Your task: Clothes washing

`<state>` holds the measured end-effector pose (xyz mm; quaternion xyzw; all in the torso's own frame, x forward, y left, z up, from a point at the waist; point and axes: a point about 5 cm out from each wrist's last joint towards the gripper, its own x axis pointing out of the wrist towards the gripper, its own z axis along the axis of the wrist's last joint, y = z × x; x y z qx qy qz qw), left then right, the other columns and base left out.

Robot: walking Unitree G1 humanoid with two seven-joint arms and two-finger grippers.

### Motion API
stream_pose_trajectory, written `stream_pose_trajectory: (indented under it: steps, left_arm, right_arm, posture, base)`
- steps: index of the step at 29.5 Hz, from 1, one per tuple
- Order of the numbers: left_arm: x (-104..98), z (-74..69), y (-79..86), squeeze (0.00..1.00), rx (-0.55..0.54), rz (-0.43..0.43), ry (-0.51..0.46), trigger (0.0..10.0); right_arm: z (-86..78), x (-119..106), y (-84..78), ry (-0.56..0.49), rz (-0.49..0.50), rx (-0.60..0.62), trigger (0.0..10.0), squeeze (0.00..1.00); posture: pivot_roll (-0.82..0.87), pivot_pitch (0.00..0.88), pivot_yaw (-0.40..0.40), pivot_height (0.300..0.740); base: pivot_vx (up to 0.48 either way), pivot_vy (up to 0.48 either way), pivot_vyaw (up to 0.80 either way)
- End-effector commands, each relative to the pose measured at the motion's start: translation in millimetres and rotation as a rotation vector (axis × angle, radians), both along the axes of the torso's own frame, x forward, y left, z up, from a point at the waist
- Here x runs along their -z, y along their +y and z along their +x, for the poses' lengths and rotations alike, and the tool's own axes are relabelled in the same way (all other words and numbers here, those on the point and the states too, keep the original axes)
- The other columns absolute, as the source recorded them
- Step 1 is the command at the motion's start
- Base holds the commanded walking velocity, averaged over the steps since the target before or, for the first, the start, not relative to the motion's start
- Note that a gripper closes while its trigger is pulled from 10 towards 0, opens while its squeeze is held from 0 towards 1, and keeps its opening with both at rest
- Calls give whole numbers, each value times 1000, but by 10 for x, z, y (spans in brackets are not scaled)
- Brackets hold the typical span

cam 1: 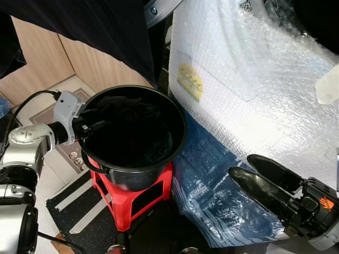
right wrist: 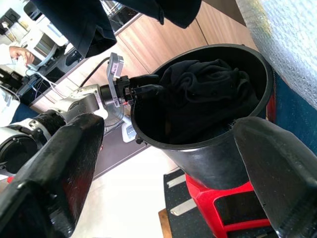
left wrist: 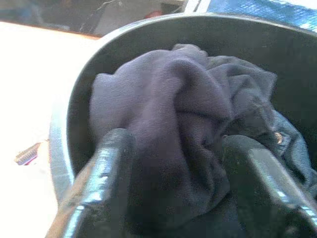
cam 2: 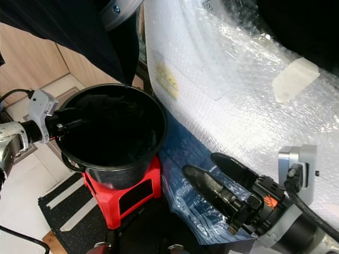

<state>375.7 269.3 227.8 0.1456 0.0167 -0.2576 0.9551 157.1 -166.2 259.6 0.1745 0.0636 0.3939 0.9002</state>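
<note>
Atop the red stool (cam 1: 127,198), the black bucket (cam 1: 177,114) is holding dark clothes (left wrist: 163,124). Left gripper (left wrist: 173,168) is reaching over its near rim, jaws spread astride the bundle (nearer arm); right gripper (cam 1: 259,177) is hovering open, well apart.

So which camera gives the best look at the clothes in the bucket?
The left wrist view: the dark clothes show close up, bunched between the left gripper fingers. The right wrist view shows them from farther off; in the eye views they blend into the black bucket.

Black bucket (cam 1: 159,153), red stool (cam 1: 132,198), dark clothes (left wrist: 168,129).
</note>
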Motion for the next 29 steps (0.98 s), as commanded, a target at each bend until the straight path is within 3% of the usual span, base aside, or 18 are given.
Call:
stream_pose_trajectory:
  steps: [1, 7, 8, 9, 16, 21, 29]
  left_arm:
    - [71, -1, 77, 1000, -64, 42, 31, 10000]
    - [77, 45, 30, 1000, -96, 63, 21, 10000]
    - [75, 56, 14, 467, -99, 56, 21, 10000]
    - [77, 73, -10, 0, -105, 52, 21, 10000]
    - [99, 107, -87, 0, -98, 58, 23, 10000]
    - [119, 178, -291, 0, -65, 62, 34, 10000]
    - [147, 186, -338, 0, -50, 59, 46, 10000]
  right_arm:
    - [-32, -16, 13, -3, -10, -11, 10000, 0]
    - [-31, -25, 13, -7, -11, -7, 10000, 0]
    - [-32, -26, 15, -8, -11, -7, 10000, 0]
    - [-34, -30, 18, -10, -11, -7, 10000, 0]
    - [-33, -39, 20, -13, -9, -5, 10000, 0]
    - [-90, -70, 30, -14, -9, 11, 10000, 0]
    - [-146, -100, 41, -9, -8, 21, 10000, 0]
  posture:
    - [-225, 380, -112, 740]
    - [-229, 379, -109, 740]
    - [-231, 378, -107, 740]
    - [-233, 378, -106, 740]
    - [-234, 378, -105, 740]
    - [-262, 390, -93, 740]
    - [-276, 411, -94, 740]
  base:
    - [0, 0, 0]
    - [0, 0, 0]
    - [0, 0, 0]
    - [0, 0, 0]
    - [0, 0, 0]
    - [0, 0, 0]
    - [0, 0, 0]
